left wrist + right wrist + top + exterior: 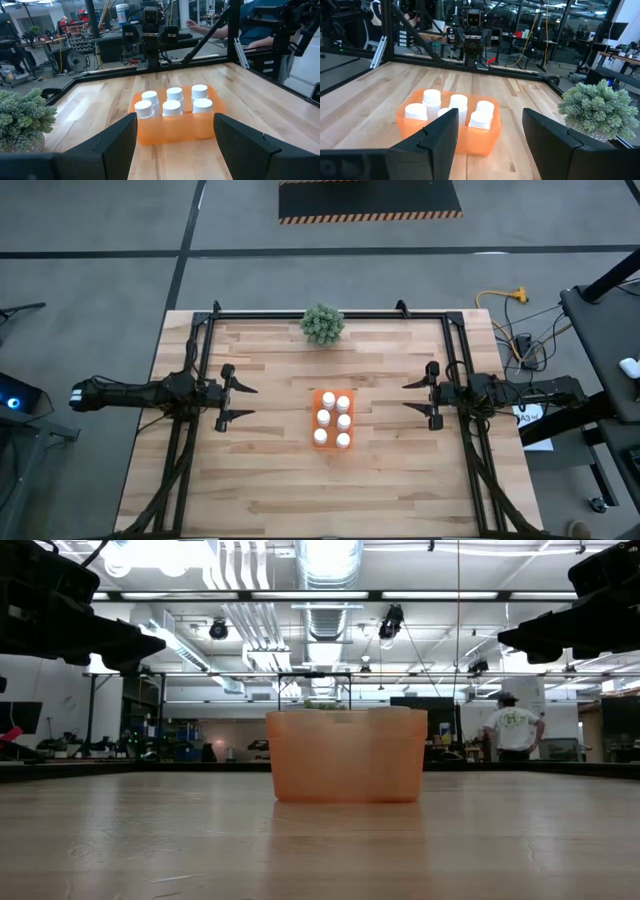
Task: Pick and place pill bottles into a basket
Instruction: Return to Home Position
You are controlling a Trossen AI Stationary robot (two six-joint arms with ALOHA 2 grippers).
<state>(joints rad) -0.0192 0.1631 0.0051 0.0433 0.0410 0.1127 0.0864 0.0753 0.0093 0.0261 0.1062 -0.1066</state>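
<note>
All six pill bottles (343, 421) are held in the basket (345, 755) at the centre of the worktop (260, 480). The left gripper (243, 402) and right gripper (411, 396) are kept spread and empty near opposite side edges. Only homing seems required.

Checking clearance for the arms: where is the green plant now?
In the high view the plant stands mid-width at the top edge of the table, beyond the orange basket and apart from it.
</note>
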